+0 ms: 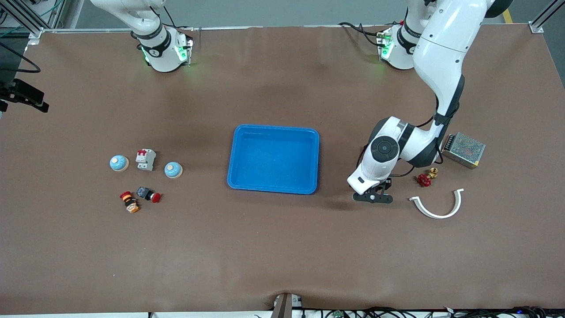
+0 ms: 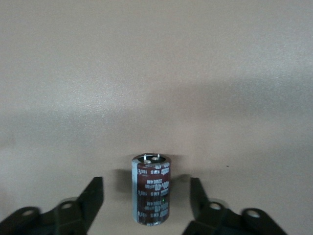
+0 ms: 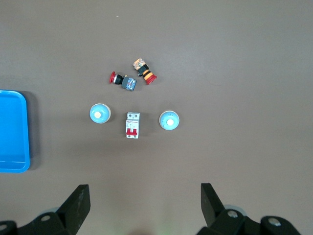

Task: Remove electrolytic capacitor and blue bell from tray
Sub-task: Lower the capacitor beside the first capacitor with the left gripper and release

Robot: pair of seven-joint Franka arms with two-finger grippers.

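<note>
The capacitor [image 2: 151, 190], a dark red-brown cylinder with white print, rests on the table between the fingers of my open left gripper [image 2: 146, 182]; neither finger touches it. In the front view the left gripper [image 1: 373, 197] is low over the table beside the blue tray [image 1: 276, 128], and the capacitor is hidden under it. Two light blue bells [image 1: 118, 163] [image 1: 173, 170] sit toward the right arm's end. My right gripper [image 3: 144, 188] is open and empty, high above them; both bells show in the right wrist view [image 3: 100, 113] [image 3: 169, 120].
A white and red circuit breaker [image 1: 145, 159] sits between the bells, with two red push buttons [image 1: 148, 194] [image 1: 129, 202] nearer the camera. Beside the left gripper lie a red valve [image 1: 426, 177], a white curved clip [image 1: 439, 205] and a metal mesh box [image 1: 464, 149].
</note>
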